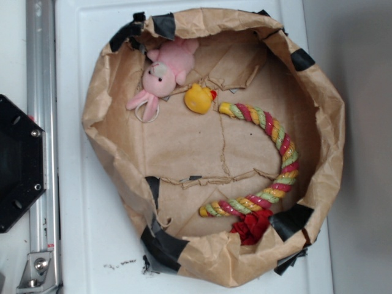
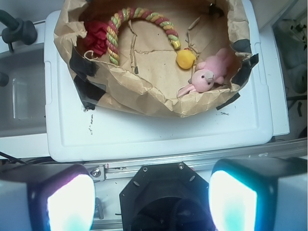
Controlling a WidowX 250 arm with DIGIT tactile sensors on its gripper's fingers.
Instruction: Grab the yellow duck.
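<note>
One yellow duck, one bunny, one rope.

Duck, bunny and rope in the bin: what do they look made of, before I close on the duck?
Yellow duck: smooth, slightly glossy, probably rubber or plastic. Pink bunny: fuzzy plush fabric. Rope: twisted fibre strands, likely cotton, with a frayed red end. Bin wall: creased brown paper, taped black.

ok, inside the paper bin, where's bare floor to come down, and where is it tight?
Biggest free patch: the paper floor below the pink bunny and yellow duck, inside the rope's curve. Tight along the top wall: bunny and duck sit close together, and the rope's end lies just beside the duck's beak. The tool is wide open, outside the bin.
</note>
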